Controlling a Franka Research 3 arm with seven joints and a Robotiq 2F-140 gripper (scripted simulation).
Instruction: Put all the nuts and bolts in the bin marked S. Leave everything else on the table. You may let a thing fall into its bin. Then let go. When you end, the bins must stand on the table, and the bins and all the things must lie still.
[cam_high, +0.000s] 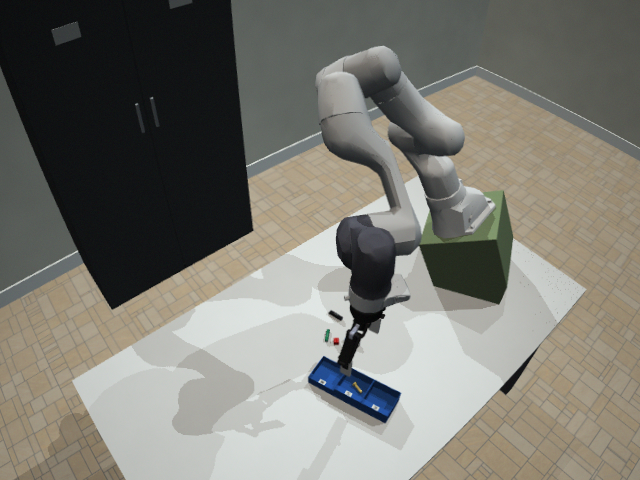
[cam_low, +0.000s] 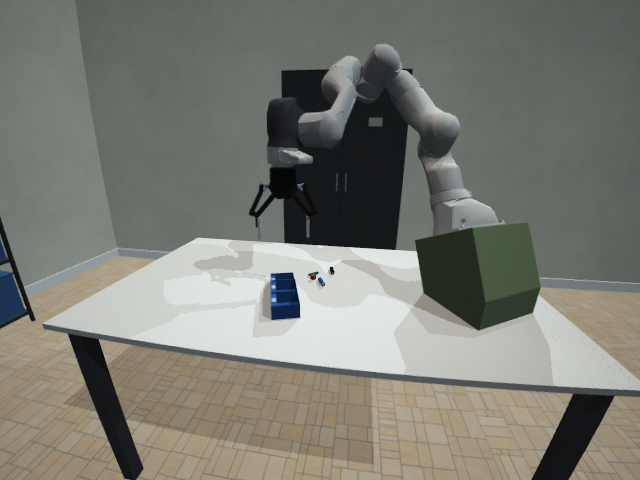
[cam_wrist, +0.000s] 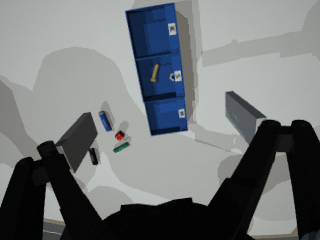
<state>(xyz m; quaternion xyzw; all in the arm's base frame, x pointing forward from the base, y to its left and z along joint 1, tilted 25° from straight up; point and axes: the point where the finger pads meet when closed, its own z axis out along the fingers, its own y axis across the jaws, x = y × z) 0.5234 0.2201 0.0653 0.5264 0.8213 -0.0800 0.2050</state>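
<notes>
One yellow bolt (cam_wrist: 154, 72) lies in the middle compartment of the blue bin (cam_wrist: 136, 34). Beside that bin I count four small pieces (cam_wrist: 104, 120), possibly more fasteners; too small to tell. My gripper (cam_low: 282, 217) hangs spread and empty above.

From my seat, the bin tray (cam_wrist: 142, 35) lies on the surface (cam_low: 206, 330) with a bolt (cam_wrist: 154, 72) in its middle compartment. Four small parts (cam_wrist: 112, 135) lie close together beside the tray (toward the block (cam_low: 480, 273) carrying the arm's base). My tool (cam_low: 282, 219) hangs high above the surface, behind the tray.
</notes>
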